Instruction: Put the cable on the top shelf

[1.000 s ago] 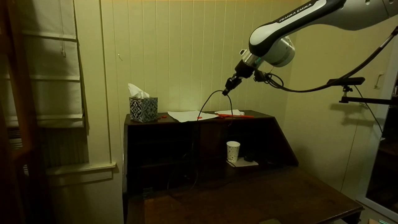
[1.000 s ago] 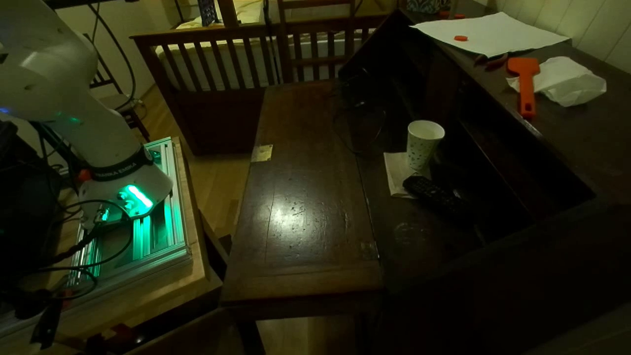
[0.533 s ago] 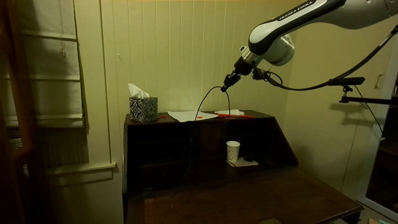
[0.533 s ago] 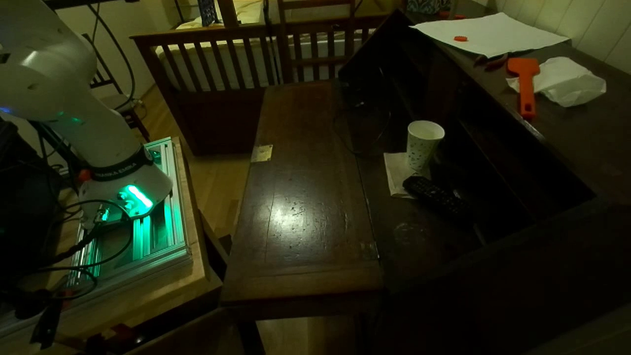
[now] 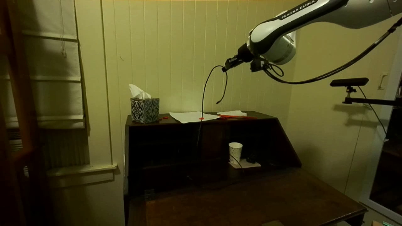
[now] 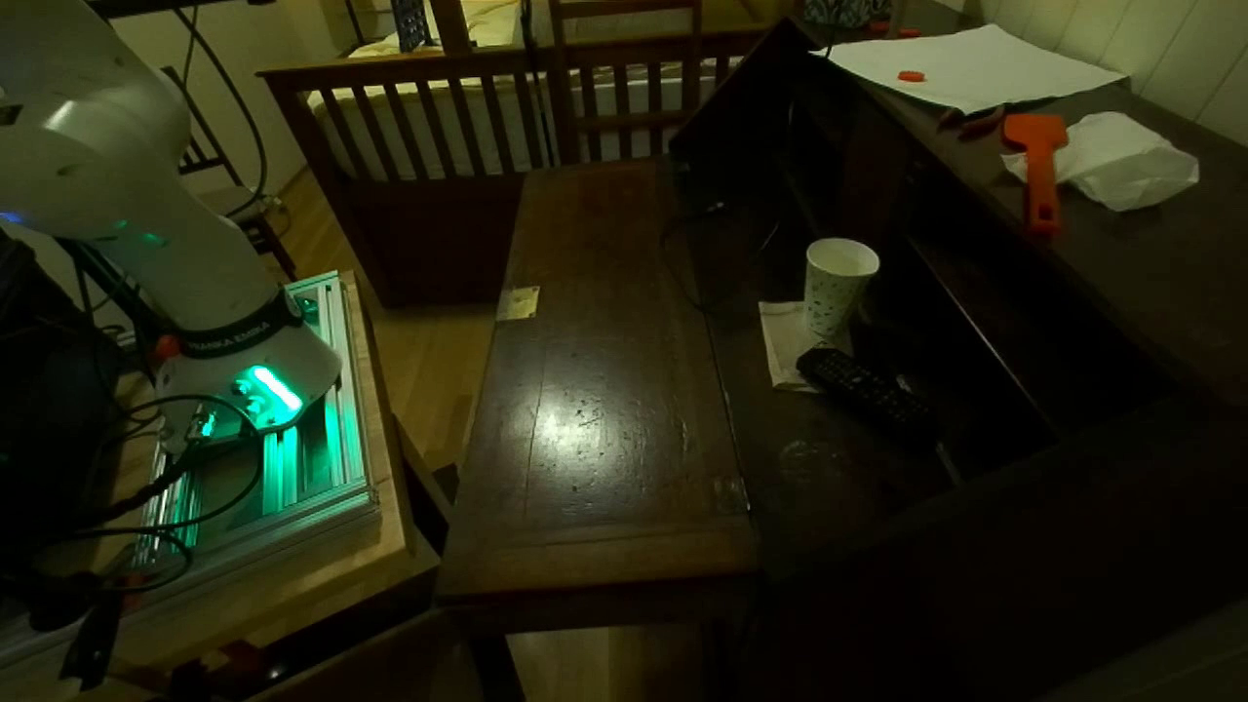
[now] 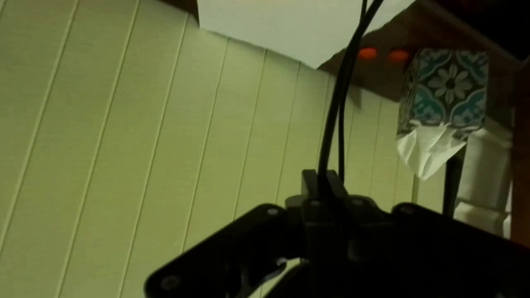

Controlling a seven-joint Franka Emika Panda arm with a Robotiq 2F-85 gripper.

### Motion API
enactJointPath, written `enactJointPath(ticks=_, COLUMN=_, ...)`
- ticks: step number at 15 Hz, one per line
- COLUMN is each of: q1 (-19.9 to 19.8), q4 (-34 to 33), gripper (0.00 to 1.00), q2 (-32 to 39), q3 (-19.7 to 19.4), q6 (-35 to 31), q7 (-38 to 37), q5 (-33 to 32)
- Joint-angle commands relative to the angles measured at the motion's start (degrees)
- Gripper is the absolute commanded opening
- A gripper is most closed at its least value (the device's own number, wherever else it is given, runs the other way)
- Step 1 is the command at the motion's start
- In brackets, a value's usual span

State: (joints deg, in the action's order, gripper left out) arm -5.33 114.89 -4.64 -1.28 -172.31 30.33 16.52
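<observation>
Nearest, in the wrist view, the gripper (image 7: 323,184) has its jaws brought close together with the cable (image 7: 331,120) pinched between them; two dark strands of it run away from that point, side by side. In an exterior view the pinch sits near the crown of an arc, higher than the top shelf (image 5: 265,116). One short end hangs loose on one side of the jaws (it finishes in a small thickened tip), and one longer length drops on the other, crossing in front of the board's edge into the dark below.

On the board, counted off: one orange-red tool (image 6: 1041,175) with a broad head, one crumpled white paper (image 6: 1126,161) just beside it, one flat white sheet (image 6: 1024,63), three small red pieces (image 6: 912,76), one of them on the sheet, and one patterned tissue box (image 5: 145,110) with one tissue (image 5: 139,92) poking up.

Lower down, one speckled cup (image 6: 834,288) stands on one pale napkin (image 6: 783,346), with one black remote (image 6: 858,385) close by. One thin strand (image 5: 237,161) passes in front of the cup; the light is too poor to tell whether it belongs to the cable. Farthest back is one panelled wall (image 5: 182,47).
</observation>
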Motion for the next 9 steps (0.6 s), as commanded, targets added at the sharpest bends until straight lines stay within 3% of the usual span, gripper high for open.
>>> enactJointPath(ticks=1, q1=-0.47, q4=-3.96, gripper=0.04, q2=2.06, q3=0.56, q6=-7.96, q7=-5.01, q5=-0.08)
enactJointPath(ticks=9, q1=1.92, q4=-15.39, gripper=0.04, q2=4.34, q3=1.00, q6=-13.55, q7=-7.82, q5=1.98)
